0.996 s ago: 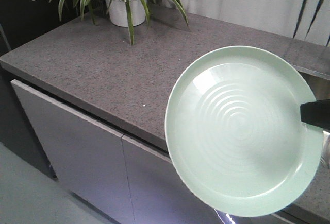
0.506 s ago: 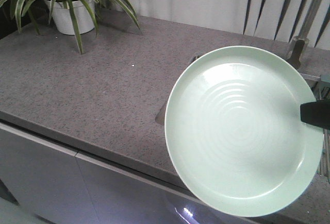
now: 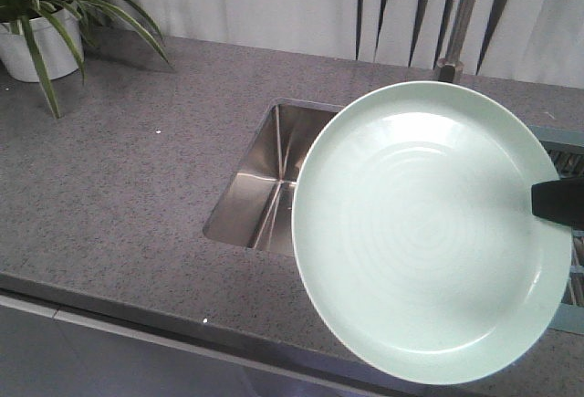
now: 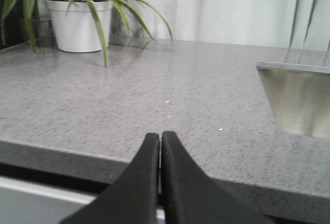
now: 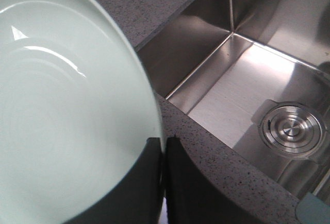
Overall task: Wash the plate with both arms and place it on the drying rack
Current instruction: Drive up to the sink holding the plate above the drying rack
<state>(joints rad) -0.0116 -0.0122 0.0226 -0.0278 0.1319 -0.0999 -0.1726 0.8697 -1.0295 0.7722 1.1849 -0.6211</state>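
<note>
The pale mint-green plate (image 3: 429, 233) hangs tilted in front of the counter's front edge and covers the right part of the sink. My right gripper (image 5: 164, 140) is shut on the plate's rim (image 5: 67, 105), one finger on each face. In the front view only a black finger (image 3: 557, 203) of it shows at the plate's right edge. My left gripper (image 4: 160, 135) is shut on nothing, level with the counter's front edge, left of the sink. A grey-teal bar of the drying rack (image 3: 558, 146) shows at the far right, mostly hidden behind the plate.
The steel sink (image 3: 265, 187) is sunk into the grey speckled counter (image 3: 119, 169), with a round drain (image 5: 291, 127) in its floor. A faucet (image 3: 461, 23) rises behind it. A potted plant (image 3: 36, 23) stands at the back left. Curtains hang behind.
The view has slid right along the counter: the plant went to the left edge, and the sink, faucet and rack came into sight. The plate keeps its place in the right gripper.
</note>
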